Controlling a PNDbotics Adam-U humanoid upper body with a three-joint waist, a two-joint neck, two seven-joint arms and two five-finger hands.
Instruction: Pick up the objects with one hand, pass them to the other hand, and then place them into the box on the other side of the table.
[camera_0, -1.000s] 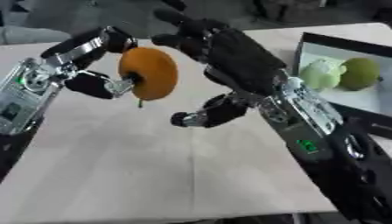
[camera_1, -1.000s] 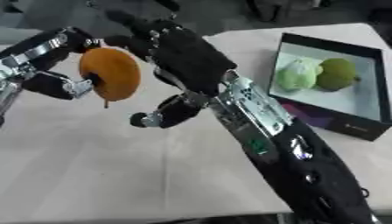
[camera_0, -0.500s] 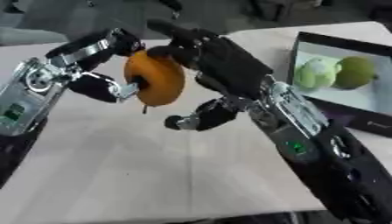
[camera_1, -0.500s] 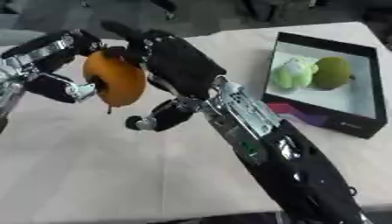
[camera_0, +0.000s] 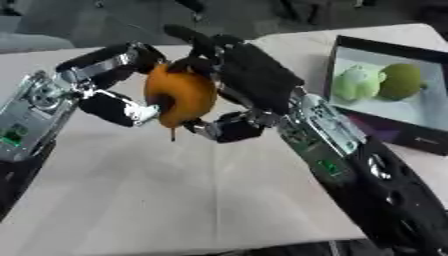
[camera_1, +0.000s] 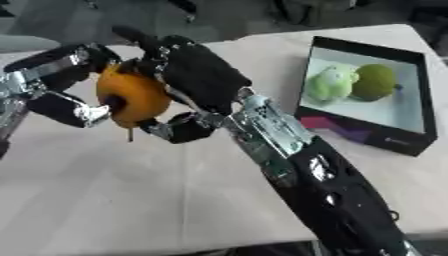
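While your left hand curls its fingers and thumb round the orange fruit, the fruit hangs above the bench, left of centre, with a short dark stem pointing down from its underside. Your right hand meets the fruit from the other side: its palm lies against the fruit's right face, its fingers reach over the top, and its thumb bends in below the fruit. Both hands therefore touch the fruit at once, with the left enclosing its left half and the right wrapped over its right half. Whether the right thumb presses the fruit or only sits just beside it cannot be told.

At the right edge of the bench you have the box, black-walled with a pale floor. Inside it lie a pale green fruit and a darker green fruit, touching side by side, well apart from both hands.
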